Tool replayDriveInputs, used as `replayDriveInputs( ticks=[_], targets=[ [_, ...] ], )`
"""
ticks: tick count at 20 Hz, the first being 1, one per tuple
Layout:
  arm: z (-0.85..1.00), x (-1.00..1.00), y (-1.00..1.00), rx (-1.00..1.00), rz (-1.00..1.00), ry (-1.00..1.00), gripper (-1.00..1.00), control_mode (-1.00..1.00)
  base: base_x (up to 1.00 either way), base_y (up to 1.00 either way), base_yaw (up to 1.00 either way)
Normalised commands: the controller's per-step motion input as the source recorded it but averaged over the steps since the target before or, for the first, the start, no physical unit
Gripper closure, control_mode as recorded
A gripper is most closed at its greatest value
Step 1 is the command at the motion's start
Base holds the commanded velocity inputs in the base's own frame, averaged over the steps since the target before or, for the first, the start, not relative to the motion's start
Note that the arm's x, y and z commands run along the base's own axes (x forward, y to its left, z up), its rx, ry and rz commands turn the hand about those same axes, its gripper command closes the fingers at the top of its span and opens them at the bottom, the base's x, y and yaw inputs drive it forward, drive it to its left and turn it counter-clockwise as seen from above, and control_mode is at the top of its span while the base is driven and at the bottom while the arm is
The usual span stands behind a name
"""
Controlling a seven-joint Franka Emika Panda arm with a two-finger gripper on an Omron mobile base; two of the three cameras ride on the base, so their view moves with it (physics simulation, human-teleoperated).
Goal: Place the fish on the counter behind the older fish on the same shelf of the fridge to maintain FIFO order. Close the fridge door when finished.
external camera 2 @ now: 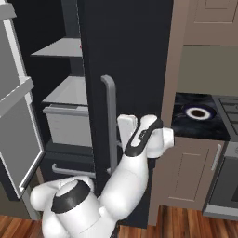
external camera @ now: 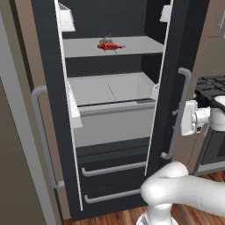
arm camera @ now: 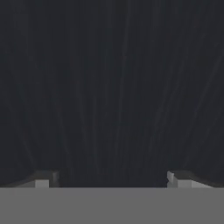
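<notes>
The closing step looks to be in hand: the gripper (arm camera: 112, 177), jaws spread wide and empty, faces the black outer face of the fridge's (external camera: 110, 145) right door (external camera 2: 130, 56) by its grey handle (external camera 2: 110, 121). Well inside, beyond that door, the silver-grey fish (external camera: 105, 41) lies touching the red older fish (external camera: 110, 46) on the shelf (external camera: 136, 44), apparently behind it. Next it likely needs a steady push on the door panel until shut

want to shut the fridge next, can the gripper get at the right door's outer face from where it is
Probably yes. The open gripper already faces the dark outer face of the right door at close range, beside its grey handle, with nothing between them. Whether it touches the door can't be told.
</notes>
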Motion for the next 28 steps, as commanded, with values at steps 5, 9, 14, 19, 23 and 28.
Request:
replayDriveInputs(
  ticks=[5, 9, 14, 19, 23, 28],
  targets=[
    [0.0, 0.4, 0.71, -0.02, -0.14, -0.01, -1.0, -1.0, 0.0, 0.0, 0.0],
    [0.01, 0.53, 0.43, -0.03, -0.23, 0.0, -1.0, -1.0, 0.0, 0.0, 0.0],
    [0.05, 0.56, 0.16, -0.05, -0.33, 0.0, -1.0, -1.0, 0.0, 0.0, 0.0],
    [0.05, 0.57, 0.0, -0.04, -0.39, 0.01, -1.0, -1.0, 0.0, 0.0, 0.0],
    [0.07, 0.56, 0.0, -0.04, -0.41, 0.04, -1.0, -1.0, 0.0, 0.0, 0.0],
    [0.11, 0.52, 0.0, -0.02, -0.41, 0.1, -1.0, -1.0, 0.0, 0.0, 0.0]
  ],
)
